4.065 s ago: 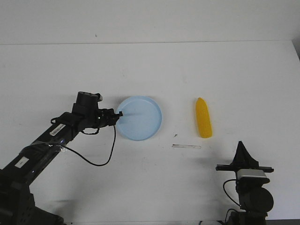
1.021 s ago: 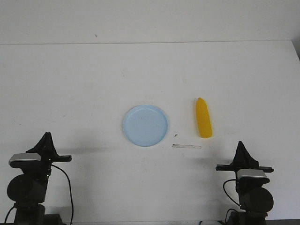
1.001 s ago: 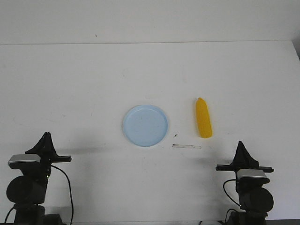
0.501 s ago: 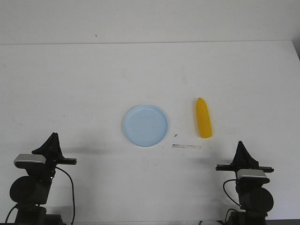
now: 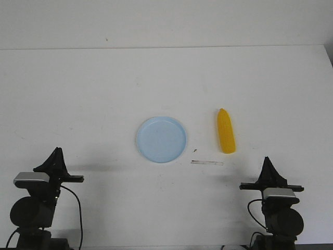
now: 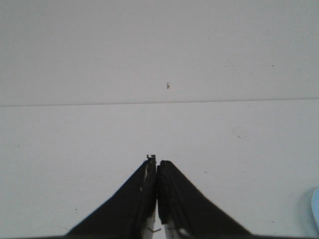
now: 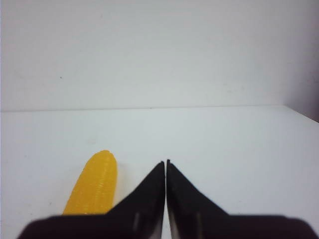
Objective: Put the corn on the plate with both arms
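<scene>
The yellow corn (image 5: 226, 138) lies on the white table, to the right of the pale blue plate (image 5: 161, 139), apart from it. The plate has nothing on it. My left gripper (image 5: 56, 151) is shut and empty, folded back at the near left, far from the plate. My right gripper (image 5: 267, 159) is shut and empty at the near right, a little nearer than the corn. In the right wrist view the corn (image 7: 94, 184) lies beside the shut gripper (image 7: 165, 162). In the left wrist view the shut gripper (image 6: 156, 160) points over bare table, with the plate's rim (image 6: 315, 207) at the frame edge.
A thin pale strip (image 5: 206, 163) and a small dark speck (image 5: 194, 150) lie on the table between the plate and my right arm. The table's far edge meets a white wall. A dark edge shows at the far right (image 5: 329, 54).
The left arm has let go of the plate's rim and folded back to the near left; the plate sits slightly further right. Over the last half second the left gripper shifted slightly. The right arm stayed still.
</scene>
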